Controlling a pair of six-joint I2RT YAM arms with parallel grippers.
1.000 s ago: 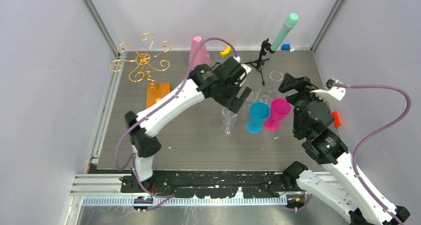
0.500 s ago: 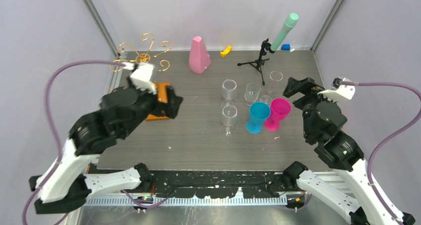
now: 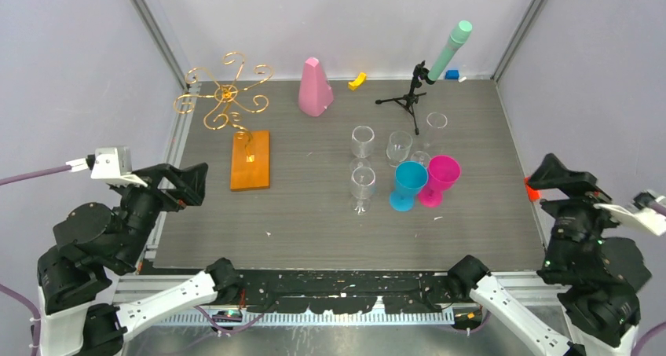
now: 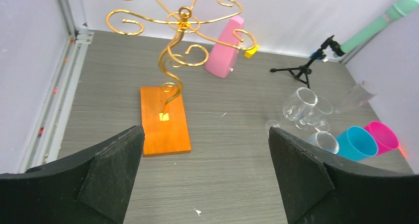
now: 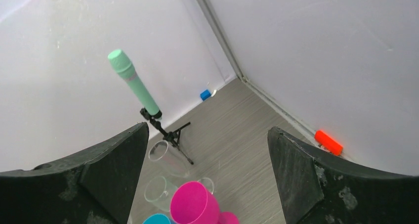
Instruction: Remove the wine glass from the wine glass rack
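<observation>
The table (image 3: 314,230) is the biggest thing, a gray board in the middle of the top view with walls on three sides. A metal rail runs down its left edge. I must not bump the walls or the rail.

The rack (image 3: 227,93) stands at the upper left, with gold curls over an orange wood base. I see no glass hanging on any curl, so I think the job is done.

The wine glass (image 3: 362,185) stands upright on the table in the middle of the frame, well apart from the rack. Another clear glass (image 3: 399,146) is near it, up and to the right. A blue cup (image 3: 408,185) is just beside it on the right, and a pink cup (image 3: 441,173) touches the blue one.

I think the glass is light, thin and slippery, and it would break if I squeezed hard or knocked it. I would hold it softly by the stem, or around the bowl.

The most open room is along the bottom of the table and between the rack and the glasses. The cups are crowded together.

My left gripper (image 4: 205,145) is at the lower left, off the table's side, spread wide and holding nothing. My right gripper (image 5: 207,131) is at the lower right, also spread wide and holding nothing.
</observation>
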